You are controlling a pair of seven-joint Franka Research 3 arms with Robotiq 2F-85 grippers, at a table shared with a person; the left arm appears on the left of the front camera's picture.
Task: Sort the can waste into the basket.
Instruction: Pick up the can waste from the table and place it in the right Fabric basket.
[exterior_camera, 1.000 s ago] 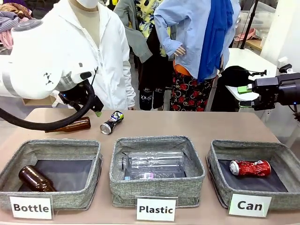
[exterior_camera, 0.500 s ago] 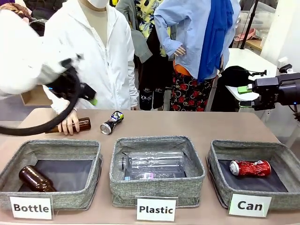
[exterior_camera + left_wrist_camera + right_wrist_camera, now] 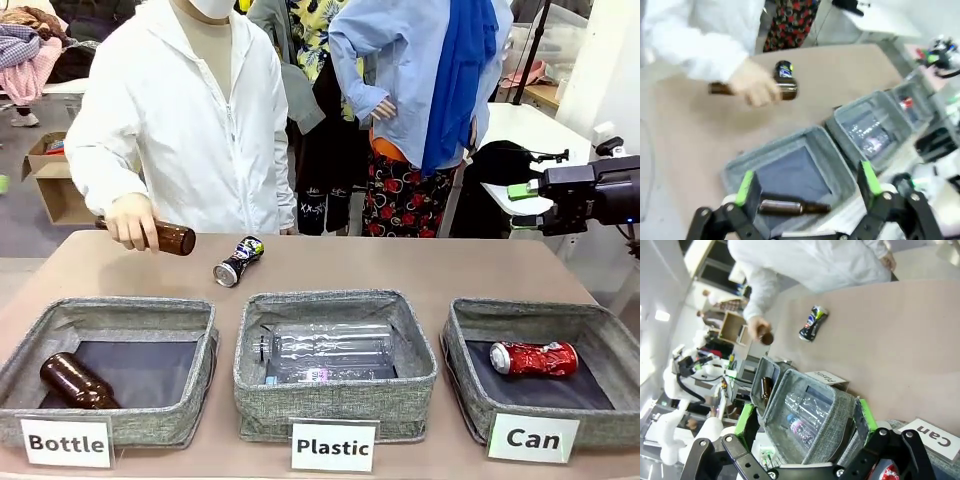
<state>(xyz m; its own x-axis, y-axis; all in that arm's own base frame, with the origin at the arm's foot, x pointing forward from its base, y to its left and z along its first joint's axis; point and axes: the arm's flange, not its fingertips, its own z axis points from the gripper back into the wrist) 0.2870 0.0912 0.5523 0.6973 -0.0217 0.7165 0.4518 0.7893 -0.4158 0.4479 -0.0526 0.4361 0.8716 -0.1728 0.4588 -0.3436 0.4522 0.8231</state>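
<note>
The black printed can (image 3: 238, 260) lies on its side on the table behind the bins, also seen as the black can (image 3: 812, 323) and the black can (image 3: 784, 69). The red can (image 3: 533, 358) lies inside the "Can" basket (image 3: 462, 335) at the right; in the left wrist view the red can (image 3: 905, 103) is far off. My right gripper (image 3: 518, 206) hovers open, high beyond the table's right end, its fingers (image 3: 863, 415) spread with nothing between them. My left gripper (image 3: 806, 182) is open and empty, high up to the left of the "Bottle" bin (image 3: 735, 167).
A person's hand (image 3: 131, 221) holds a brown bottle (image 3: 172, 238) just above the table's far left. Another brown bottle (image 3: 76, 382) lies in the "Bottle" bin (image 3: 200, 345). The "Plastic" bin (image 3: 250, 370) in the middle holds clear bottles (image 3: 330, 350).
My left arm has pulled up and out of the front view. The person's hand has taken hold of the brown bottle on the table and lifted it. The right arm and both cans have not moved.
</note>
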